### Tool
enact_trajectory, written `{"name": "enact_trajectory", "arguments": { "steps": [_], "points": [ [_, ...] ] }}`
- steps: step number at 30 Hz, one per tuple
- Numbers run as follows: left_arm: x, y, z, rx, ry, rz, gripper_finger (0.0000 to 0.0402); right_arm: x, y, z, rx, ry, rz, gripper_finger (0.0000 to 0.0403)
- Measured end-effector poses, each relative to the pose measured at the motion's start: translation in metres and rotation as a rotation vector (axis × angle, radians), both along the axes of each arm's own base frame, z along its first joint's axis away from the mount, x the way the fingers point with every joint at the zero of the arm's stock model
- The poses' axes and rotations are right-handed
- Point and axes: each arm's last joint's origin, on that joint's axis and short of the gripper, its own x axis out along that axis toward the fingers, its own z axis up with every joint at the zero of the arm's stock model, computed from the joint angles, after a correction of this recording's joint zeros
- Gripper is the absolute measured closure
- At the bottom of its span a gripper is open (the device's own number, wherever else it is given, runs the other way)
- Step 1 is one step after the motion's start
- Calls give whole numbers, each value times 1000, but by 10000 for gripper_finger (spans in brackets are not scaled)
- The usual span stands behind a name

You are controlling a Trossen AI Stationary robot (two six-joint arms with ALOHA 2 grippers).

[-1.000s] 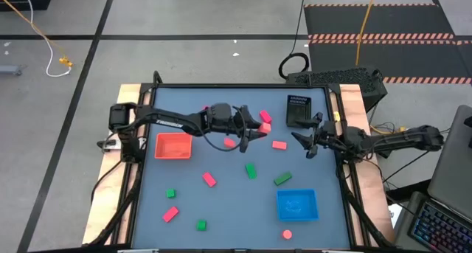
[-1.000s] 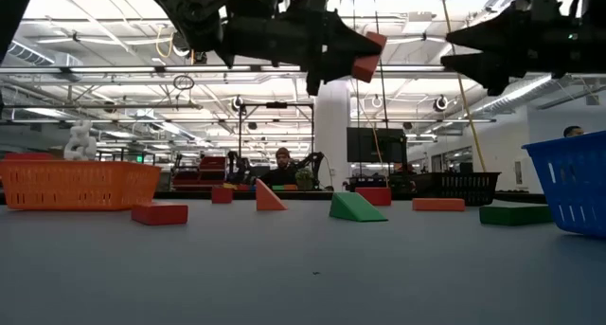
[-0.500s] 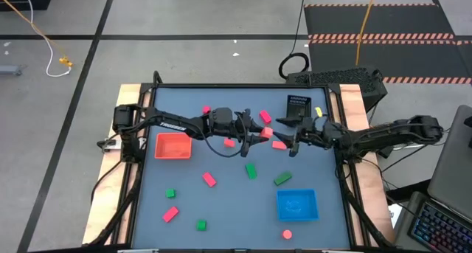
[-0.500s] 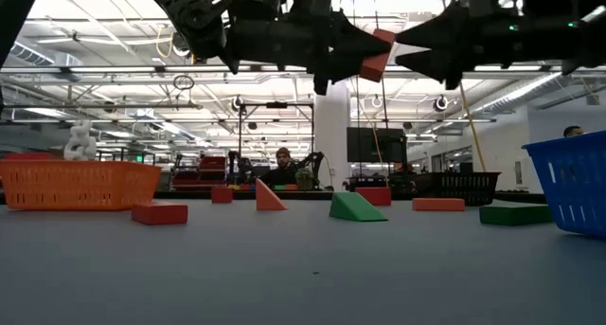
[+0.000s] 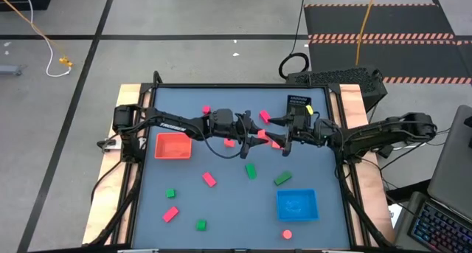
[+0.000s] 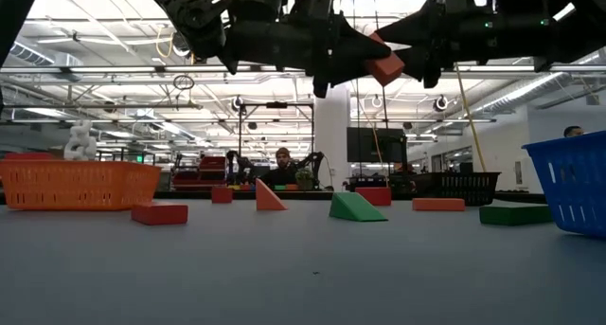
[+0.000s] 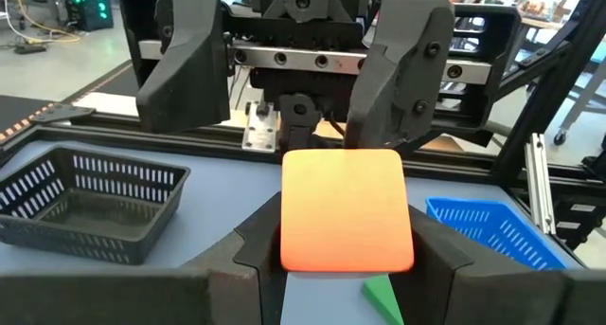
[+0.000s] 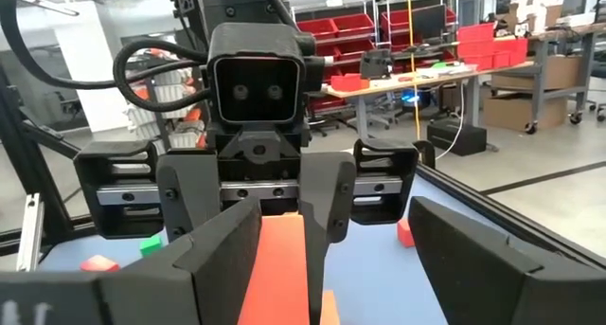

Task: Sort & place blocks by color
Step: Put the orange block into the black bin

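Note:
High above the table's middle, my left gripper (image 5: 258, 139) reaches in level from the left and is shut on a red block (image 7: 347, 211), which also shows in the low view (image 6: 384, 67). My right gripper (image 5: 279, 139) faces it from the right, open, with one finger on either side of the block's far end (image 8: 280, 263). Other pink, red and green blocks lie flat on the table, such as a green one (image 5: 251, 170) and a pink one (image 5: 209, 179). My left gripper pinches the red block between its two fingers on two opposite side faces (image 7: 290, 244). The fingers lie level and point toward the table's right. The block juts out past the fingertips and is lifted clear of the table. My right gripper may touch the block; I cannot tell.
An orange-red tray (image 5: 173, 146) sits at the left, a blue tray (image 5: 296, 203) near the front right and a black tray (image 5: 299, 109) at the far right. Loose blocks lie scattered between the trays. The two arms meet over the table's middle.
My right gripper has come from the table's right edge toward the left, rising a little, up to my left gripper, and stays open; its fingers now stand around the held block. The left gripper and the block have kept still.

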Motion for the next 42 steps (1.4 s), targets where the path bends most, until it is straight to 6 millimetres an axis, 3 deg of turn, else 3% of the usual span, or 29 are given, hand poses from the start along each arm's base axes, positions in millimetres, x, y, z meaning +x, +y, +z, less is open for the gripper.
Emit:
{"name": "enact_trajectory", "arguments": {
  "steps": [25, 34, 42],
  "points": [
    [-1, 2, -5, 0, 57, 42, 259, 0, 2, 0, 20, -2, 54, 138],
    [-10, 20, -19, -26, 255, 120, 259, 0, 2, -8, 24, 78, 52, 138],
    [-5, 9, -9, -23, 142, 79, 259, 0, 2, -13, 7, 134, 48, 138]
  ]
}}
